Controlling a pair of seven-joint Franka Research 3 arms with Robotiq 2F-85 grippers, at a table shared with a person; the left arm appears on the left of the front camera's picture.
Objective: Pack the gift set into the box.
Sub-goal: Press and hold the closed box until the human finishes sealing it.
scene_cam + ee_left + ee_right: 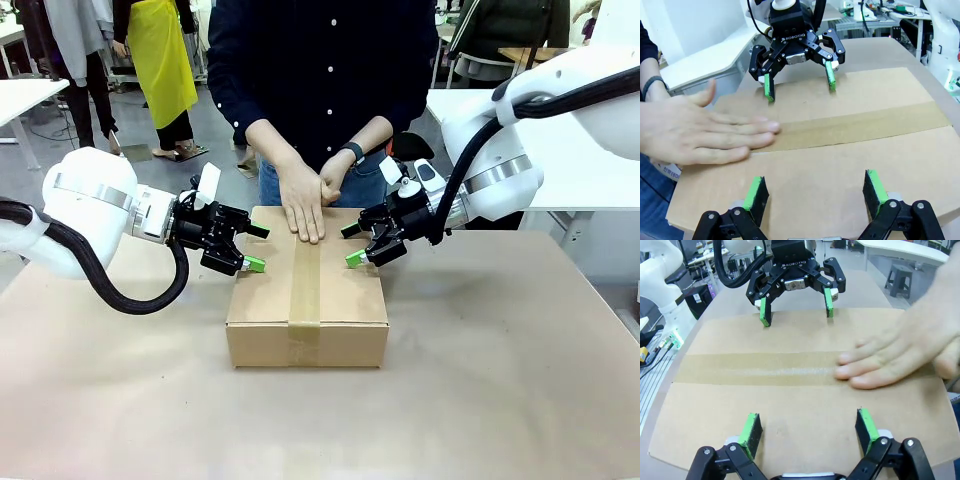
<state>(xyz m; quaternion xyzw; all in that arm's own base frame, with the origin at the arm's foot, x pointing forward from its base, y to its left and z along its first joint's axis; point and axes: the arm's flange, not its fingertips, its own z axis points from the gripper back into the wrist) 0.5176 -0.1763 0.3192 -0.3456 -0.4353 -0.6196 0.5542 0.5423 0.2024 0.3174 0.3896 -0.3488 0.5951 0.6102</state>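
The brown cardboard box (306, 300) sits mid-table with its flaps closed and a strip of brown tape (305, 280) along the centre seam. The gift set is hidden. A person's hand (303, 205) lies flat on the far end of the tape. My left gripper (256, 248) is open at the box's left top edge, its green fingertips (756, 192) down on the lid. My right gripper (352, 245) is open at the right top edge, its fingertips (866, 425) also on the lid. Each wrist view faces the other gripper: the right gripper (800, 80) and the left gripper (796, 307).
The person stands at the table's far edge, the second hand (335, 180) held behind the first. The tan tabletop (500, 380) spreads bare around the box. White tables and other people stand farther back.
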